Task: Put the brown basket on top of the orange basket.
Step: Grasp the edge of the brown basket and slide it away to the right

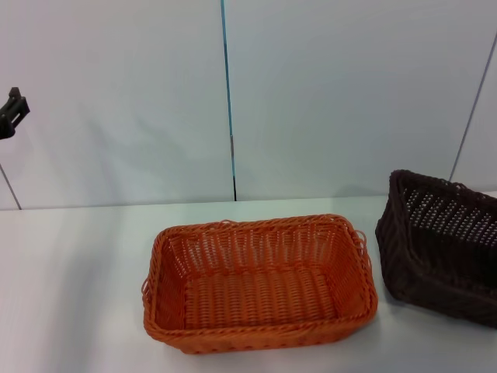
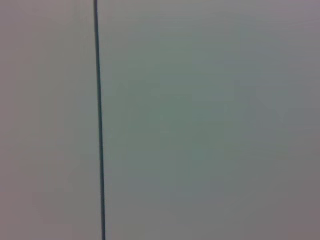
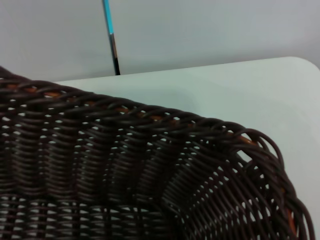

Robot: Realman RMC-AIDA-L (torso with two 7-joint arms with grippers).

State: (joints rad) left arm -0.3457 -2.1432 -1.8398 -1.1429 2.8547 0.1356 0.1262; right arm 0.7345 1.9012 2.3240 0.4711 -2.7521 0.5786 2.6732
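A: Where do we find the white table (image 1: 70, 295) load?

B: The orange rectangular woven basket (image 1: 260, 281) sits centred; the dark brown rectangular woven basket (image 1: 443, 245) tilts just beside it at the right edge.

A: Pincers?

B: The left gripper (image 1: 11, 113) hangs high left; we cannot tell either pincer's opening.

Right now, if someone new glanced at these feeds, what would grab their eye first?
The orange basket sits square in the middle of the white table, open side up and with nothing in it. To its right the brown basket is tipped up at an angle at the table's right edge, apart from the orange one; the right wrist view looks straight into its weave. The left tool shows only at the far left, raised.
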